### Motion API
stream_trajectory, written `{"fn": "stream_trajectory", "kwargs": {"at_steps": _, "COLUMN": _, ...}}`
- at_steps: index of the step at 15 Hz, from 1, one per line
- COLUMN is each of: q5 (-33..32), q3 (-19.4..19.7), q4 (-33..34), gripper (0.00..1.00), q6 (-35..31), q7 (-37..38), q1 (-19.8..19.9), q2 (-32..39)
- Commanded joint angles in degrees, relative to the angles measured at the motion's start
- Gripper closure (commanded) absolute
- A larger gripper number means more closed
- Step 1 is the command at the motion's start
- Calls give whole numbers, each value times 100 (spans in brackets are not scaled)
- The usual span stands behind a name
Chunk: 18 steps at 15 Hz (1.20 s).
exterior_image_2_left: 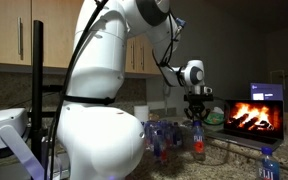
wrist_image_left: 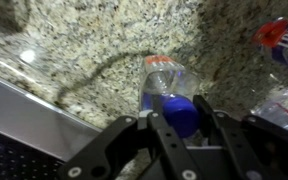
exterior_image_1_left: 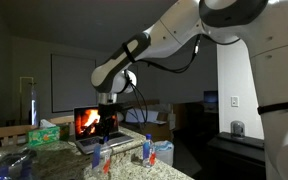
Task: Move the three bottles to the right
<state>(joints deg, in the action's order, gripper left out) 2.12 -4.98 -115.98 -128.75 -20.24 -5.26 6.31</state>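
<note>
One small clear bottle (wrist_image_left: 169,95) w/ a blue cap is in the gripper (wrist_image_left: 174,118). The fingers (wrist_image_left: 208,118) are closed tight on both sides of the cap, so the gripper is holding it by the top. This held bottle (exterior_image_2_left: 197,142) is upright, just beside the laptop (exterior_image_2_left: 256,115), by the front edge of its keyboard, w/ the arm right above it. In the wrist view the laptop's silver edge (wrist_image_left: 29,112) runs close by the bottle, and the speckled stone counter (wrist_image_left: 94,40) is under it. The laptop is open and its screen (exterior_image_1_left: 87,122) shows a fire pic. A second bottle (exterior_image_1_left: 147,148) w/ a red band stands on the counter a bit farther from the laptop than the held one, on the side away from the screen. In the wrist view it is out of sight. Another small bottle (exterior_image_2_left: 269,165) stands in front of the laptop, near the bottom of that exterior view. A green tissue box (exterior_image_1_left: 44,133) sits on the far side of the laptop from the second bottle. A tall slim lit screen stands behind that box. The room is dark, so small parts are hard to see.
</note>
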Motion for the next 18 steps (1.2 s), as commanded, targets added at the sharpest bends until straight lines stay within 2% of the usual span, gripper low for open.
{"fn": "stream_trajectory", "kwargs": {"at_steps": 1, "q5": -491, "q3": 256, "q4": 342, "gripper": 88, "q6": 597, "q7": 906, "q1": 169, "q2": 38}}
{"fn": "stream_trajectory", "kwargs": {"at_steps": 4, "q5": -613, "q3": 470, "q4": 441, "gripper": 88, "q6": 1179, "q7": 1411, "q1": 312, "q2": 36}}
{"fn": "stream_trajectory", "kwargs": {"at_steps": 5, "q5": -546, "q3": 514, "q4": 454, "gripper": 88, "q6": 1351, "q7": 1436, "q1": 366, "q2": 53}}
{"fn": "stream_trajectory", "kwargs": {"at_steps": 6, "q5": -364, "q3": 511, "q4": 435, "gripper": 88, "q6": 1438, "q7": 1113, "q1": 416, "q2": 36}}
{"fn": "stream_trajectory", "kwargs": {"at_steps": 7, "q5": -449, "q3": 483, "q4": 393, "gripper": 65, "q6": 1217, "q7": 1141, "q1": 384, "q2": 15}}
{"fn": "stream_trajectory", "kwargs": {"at_steps": 11, "q5": -442, "q3": 498, "q4": 393, "gripper": 65, "q6": 1311, "q7": 1140, "q1": 421, "q2": 31}}
{"fn": "stream_trajectory", "kwargs": {"at_steps": 12, "q5": -442, "q3": 496, "q4": 393, "gripper": 88, "q6": 1311, "q7": 1141, "q1": 417, "q2": 33}}
{"fn": "stream_trajectory", "kwargs": {"at_steps": 18, "q5": -231, "q3": 657, "q4": 319, "gripper": 88, "q6": 1091, "q7": 1412, "q1": 595, "q2": 198}}
